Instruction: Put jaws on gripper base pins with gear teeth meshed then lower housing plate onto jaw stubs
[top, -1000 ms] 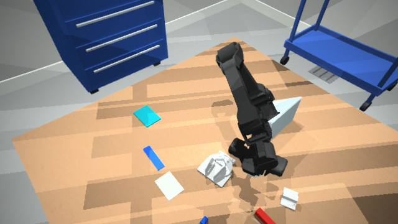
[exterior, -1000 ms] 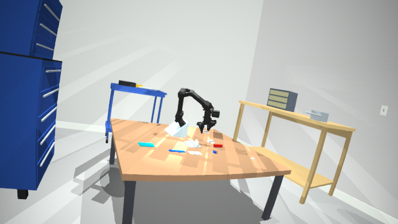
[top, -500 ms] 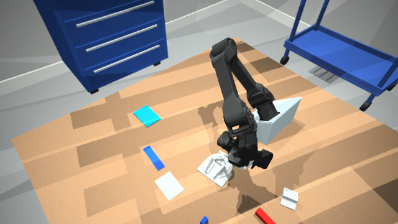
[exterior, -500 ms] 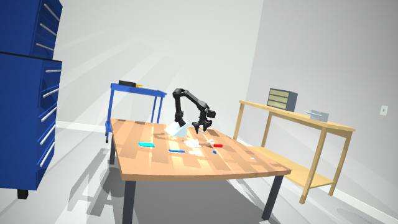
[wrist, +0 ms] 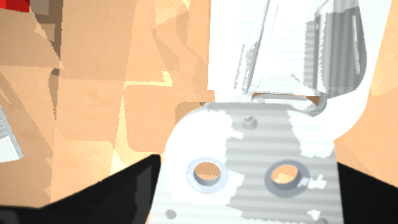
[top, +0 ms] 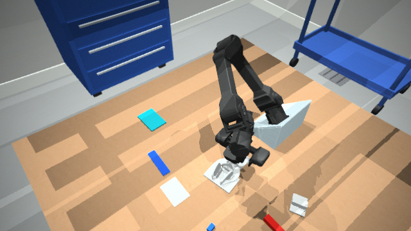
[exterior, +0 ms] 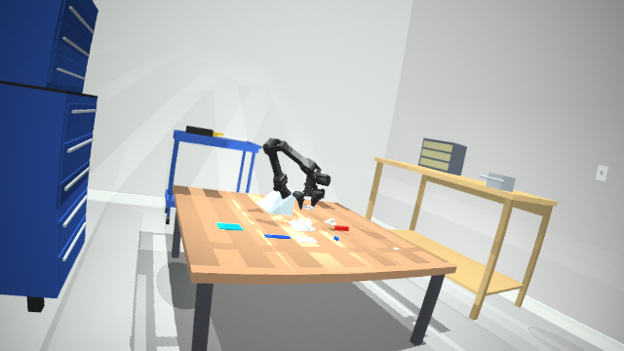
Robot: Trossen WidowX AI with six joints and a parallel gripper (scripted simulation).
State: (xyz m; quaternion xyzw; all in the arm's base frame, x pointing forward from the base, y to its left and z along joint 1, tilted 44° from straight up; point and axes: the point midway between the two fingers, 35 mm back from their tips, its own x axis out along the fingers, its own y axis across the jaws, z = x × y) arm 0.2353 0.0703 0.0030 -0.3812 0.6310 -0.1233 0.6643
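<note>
My gripper (top: 241, 161) (exterior: 307, 207) (wrist: 240, 166) is shut on the white housing plate (wrist: 260, 150). The plate has two round holes and is held between the black fingers, above the table. The white gripper base (top: 211, 174) (exterior: 302, 225) (wrist: 225, 50) lies on the table, just ahead of the plate in the wrist view, where the plate's front edge overlaps its near edge. Long white and grey jaw-like pieces stand on the base. Whether their gear teeth mesh cannot be seen. The near part of the base is hidden by the plate and gripper.
A small white ribbed block (top: 299, 205) (wrist: 7, 145) and a red bar (top: 273, 222) (exterior: 341, 228) (wrist: 14, 5) lie to one side. A white square (top: 174, 191), a blue bar (top: 158, 163) and a cyan square (top: 151, 119) lie opposite. A pale wedge-shaped bin (top: 293, 128) stands beside the arm's base.
</note>
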